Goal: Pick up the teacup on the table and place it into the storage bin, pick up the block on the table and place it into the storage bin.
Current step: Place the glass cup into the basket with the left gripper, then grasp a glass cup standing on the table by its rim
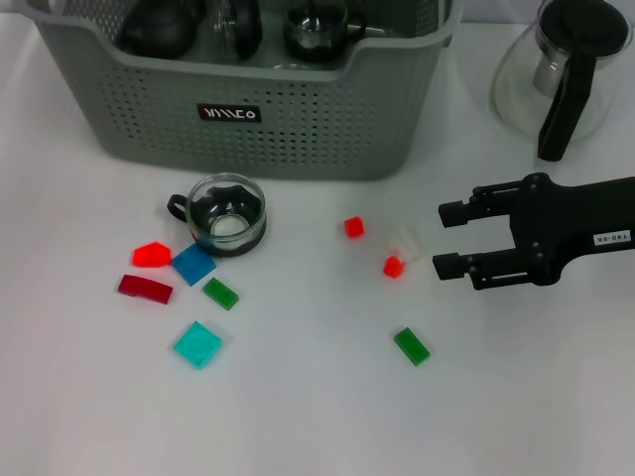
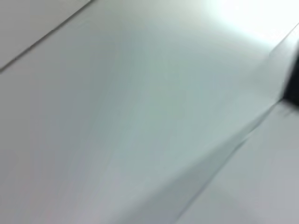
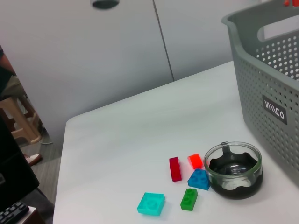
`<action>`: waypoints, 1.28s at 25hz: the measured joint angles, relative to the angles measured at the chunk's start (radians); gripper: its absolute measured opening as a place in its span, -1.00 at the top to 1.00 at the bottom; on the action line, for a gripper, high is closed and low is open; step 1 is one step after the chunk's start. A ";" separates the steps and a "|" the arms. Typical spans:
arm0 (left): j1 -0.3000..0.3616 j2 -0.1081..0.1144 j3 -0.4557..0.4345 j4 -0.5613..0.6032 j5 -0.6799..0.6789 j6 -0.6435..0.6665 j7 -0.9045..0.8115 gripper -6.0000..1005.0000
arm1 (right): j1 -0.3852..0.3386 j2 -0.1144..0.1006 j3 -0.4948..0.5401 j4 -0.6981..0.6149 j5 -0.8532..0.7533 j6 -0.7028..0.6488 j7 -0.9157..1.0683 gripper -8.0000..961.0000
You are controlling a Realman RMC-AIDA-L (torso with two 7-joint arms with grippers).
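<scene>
Here the right gripper (image 1: 448,240) gapes wide beside small translucent blocks; round glass teacup (image 1: 227,213) fronts the perforated storage bin (image 1: 298,129).

One glass teacup (image 1: 227,214) stands on the table. One grey-green storage bin (image 1: 298,119) holds three dark vessels. One glass teapot with a black handle (image 1: 566,74) stands apart.

Nine blocks lie loose: four red ( (image 1: 151,255), (image 1: 145,289), (image 1: 353,227), (image 1: 393,266)), two green ( (image 1: 220,294), (image 1: 411,346)), one blue (image 1: 193,264), one turquoise (image 1: 197,344) and one clear or whitish (image 1: 407,242).

One gripper (image 1: 448,239) shows.
</scene>
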 joint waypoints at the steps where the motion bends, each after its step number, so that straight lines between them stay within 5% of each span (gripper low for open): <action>1: 0.022 -0.006 -0.003 0.016 0.001 0.040 -0.005 -0.43 | 0.001 0.000 0.000 0.000 0.000 -0.001 0.000 -0.49; 9: 0.126 -0.013 0.082 0.278 0.399 0.266 0.028 -0.41 | -0.001 -0.002 0.000 0.001 -0.002 -0.004 0.000 -0.49; 15: 0.144 -0.042 0.280 0.451 0.616 0.273 0.063 -0.41 | -0.001 -0.004 0.000 0.001 -0.001 -0.003 0.000 -0.49; 21: 0.112 -0.134 0.426 0.624 0.796 0.216 0.074 -0.40 | -0.001 0.000 0.000 0.001 -0.001 0.002 0.001 -0.49; 27: 0.095 -0.279 0.481 0.858 1.020 0.127 0.059 -0.38 | -0.001 0.000 0.003 0.002 -0.001 0.005 0.005 -0.49; 32: 0.087 -0.292 0.647 0.867 1.090 0.019 -0.022 -0.36 | 0.004 0.000 0.008 0.003 -0.001 0.005 0.009 -0.49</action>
